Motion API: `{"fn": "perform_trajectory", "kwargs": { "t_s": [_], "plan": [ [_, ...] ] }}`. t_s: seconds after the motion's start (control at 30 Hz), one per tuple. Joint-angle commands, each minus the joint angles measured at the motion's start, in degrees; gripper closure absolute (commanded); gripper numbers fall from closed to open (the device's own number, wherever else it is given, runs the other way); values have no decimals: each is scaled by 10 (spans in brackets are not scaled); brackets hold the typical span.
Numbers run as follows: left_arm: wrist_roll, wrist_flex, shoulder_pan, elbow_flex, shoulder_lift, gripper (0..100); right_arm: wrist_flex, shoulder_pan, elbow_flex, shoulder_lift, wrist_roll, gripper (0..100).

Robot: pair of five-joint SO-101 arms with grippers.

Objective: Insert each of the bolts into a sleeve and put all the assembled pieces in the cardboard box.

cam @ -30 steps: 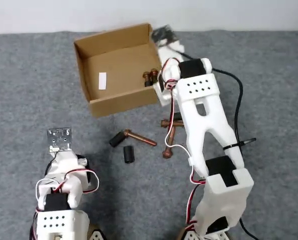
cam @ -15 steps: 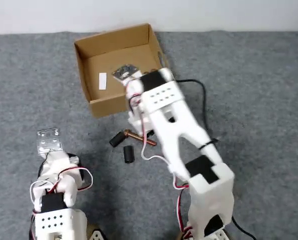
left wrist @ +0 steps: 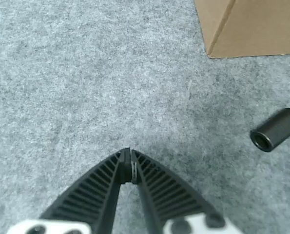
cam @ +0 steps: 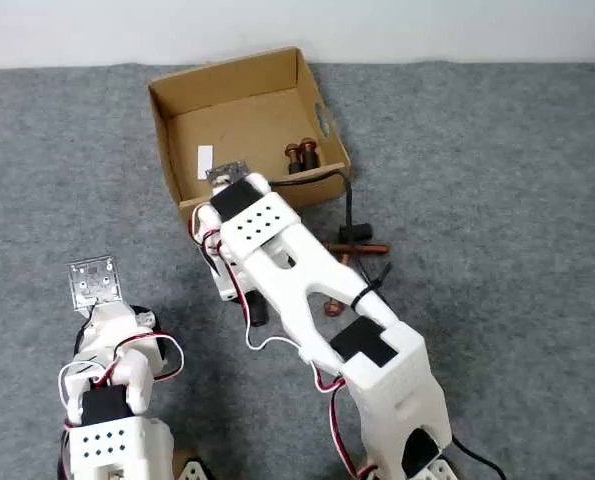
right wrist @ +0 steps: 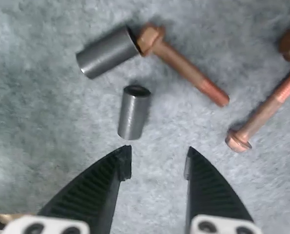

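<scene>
The cardboard box (cam: 182, 105) stands at the back of the table with two assembled bolt-and-sleeve pieces (cam: 300, 153) inside by its right wall. My right gripper (right wrist: 157, 163) is open and hangs just above the carpet, with an upright-lying dark sleeve (right wrist: 133, 111) right in front of its fingertips. Beyond that lie a second sleeve (right wrist: 107, 51) and a copper bolt (right wrist: 181, 63), head against the sleeve's end. Further bolts (right wrist: 264, 114) lie off to the side. My left gripper (left wrist: 130, 158) is shut on nothing, low over bare carpet near the box corner (left wrist: 247, 24).
The right arm (cam: 297, 280) stretches across the middle of the table and covers most of the loose parts. Two bolts (cam: 362, 247) show beside it. The left arm (cam: 112, 350) sits at the front left. A sleeve (left wrist: 276, 129) lies off to one side of the left gripper.
The right arm swung from the box's right wall leftward and down over the loose sleeves and bolts. The left arm shifted slightly to the left.
</scene>
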Motion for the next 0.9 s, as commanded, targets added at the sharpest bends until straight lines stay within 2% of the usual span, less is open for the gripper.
{"fn": "perform_trajectory", "kwargs": {
  "t_s": [0.0, 0.47, 0.53, 0.63, 0.7, 0.87],
  "plan": [
    [4, -16, -1, -3, -5, 995, -25, -11, -32, 3, -9, 812],
    [4, -16, -1, -3, -5, 995, -89, -22, -32, 110, -11, 814],
    [4, -16, -1, -3, -5, 995, -87, -22, -32, 124, -11, 855],
    [4, -16, -1, -3, -5, 995, -87, -15, -32, 128, -11, 998],
    [4, -17, -1, -3, -5, 995, -80, -8, -32, 126, -10, 964],
    [4, -18, -1, 0, -5, 995, -53, 18, -32, 69, -9, 991]
  ]
}}
